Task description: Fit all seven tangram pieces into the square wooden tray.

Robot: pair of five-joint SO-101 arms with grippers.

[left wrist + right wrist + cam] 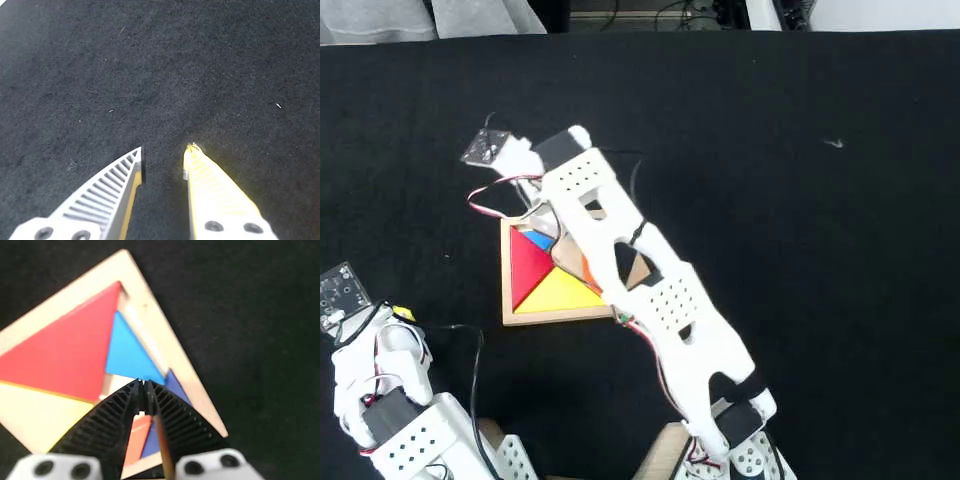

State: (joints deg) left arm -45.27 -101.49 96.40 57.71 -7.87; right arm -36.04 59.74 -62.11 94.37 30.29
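The right gripper (144,386) has its black ribbed fingers (117,412) pressed together tip to tip, with nothing seen between them. The tips sit over the square wooden tray (155,330), at the edge of a light blue triangle (129,352). Beside that triangle lie a large red triangle (65,355) and a large yellow triangle (35,412). An orange piece (137,437) and a dark blue piece (176,385) are partly hidden behind the fingers, so their shapes cannot be told.

From above, the tray sits toward 9 o'clock on the black cloth (820,250). The white right arm (660,290) covers its 3 o'clock half.

The left gripper (165,149) hangs over bare cloth with its white finger (107,195) and yellow finger (210,190) apart, holding nothing
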